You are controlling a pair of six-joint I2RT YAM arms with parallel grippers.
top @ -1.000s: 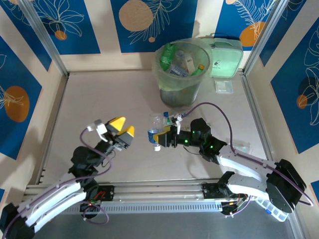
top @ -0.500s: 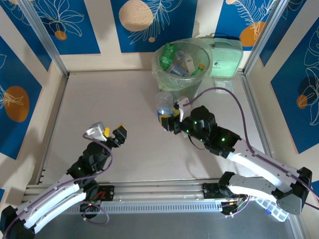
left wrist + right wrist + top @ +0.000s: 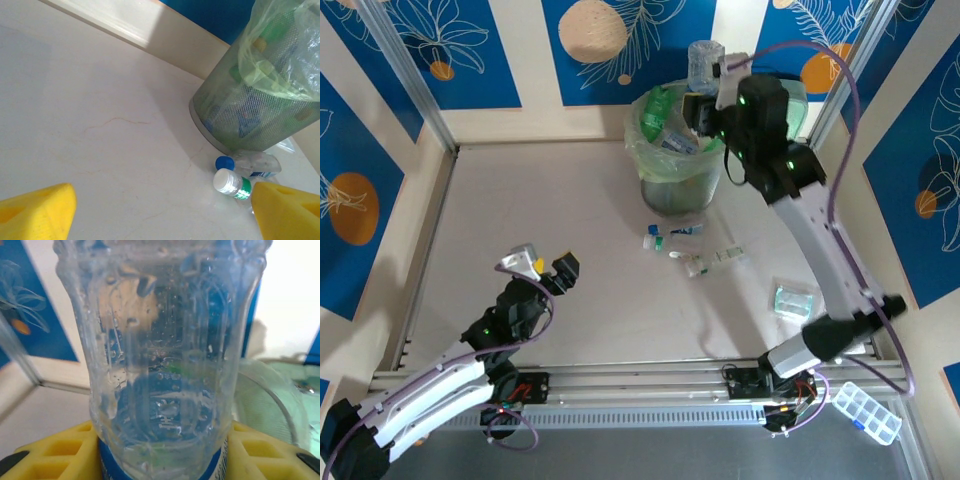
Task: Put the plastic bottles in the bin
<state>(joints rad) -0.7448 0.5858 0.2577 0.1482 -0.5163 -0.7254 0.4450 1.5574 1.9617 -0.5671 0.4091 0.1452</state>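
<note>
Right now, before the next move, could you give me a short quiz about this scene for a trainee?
1. True or false: the left gripper holds a bottle.
2. Where is the clear bottle in the right gripper? A) dropped and lying flat B) raised in the air by the bin C) deep inside the bin
3. Fill in: by the bin's foot, next to the white-capped bottle, lies a second bottle with a ___ cap.
Key: 1 false, it is open and empty; 2 B; 3 blue.
</note>
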